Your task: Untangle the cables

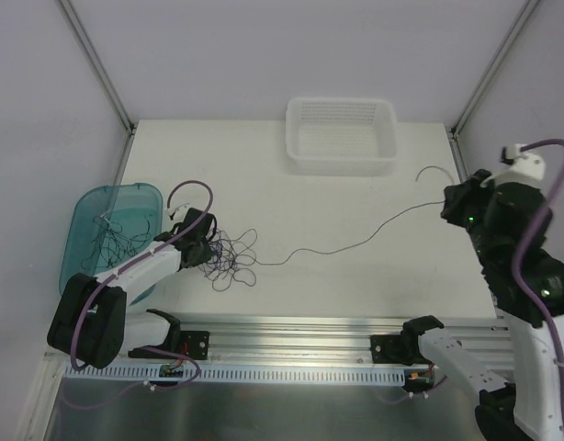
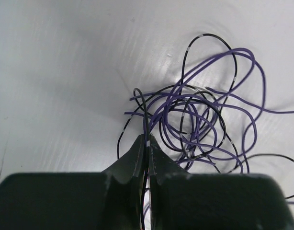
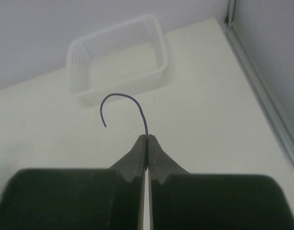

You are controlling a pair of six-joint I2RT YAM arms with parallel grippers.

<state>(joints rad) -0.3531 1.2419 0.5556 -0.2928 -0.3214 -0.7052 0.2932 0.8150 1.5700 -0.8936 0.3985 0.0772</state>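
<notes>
One purple cable (image 3: 123, 94) stretches out from the clump of cables (image 1: 229, 254), pinched by the right gripper (image 3: 147, 138). The left gripper (image 2: 147, 140) pinches the clump, which looks mostly knotted.

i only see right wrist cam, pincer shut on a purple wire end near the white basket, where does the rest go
Observer: From the right pincer the purple wire curves left to a tangled clump in front of the left arm.
Operator: left arm doing anything there
Observer: The left pincer is shut on a black wire at the clump's edge.
Operator: any wires elsewhere
Observer: Yes, loose wires lie in a teal bin at the far left.
</notes>
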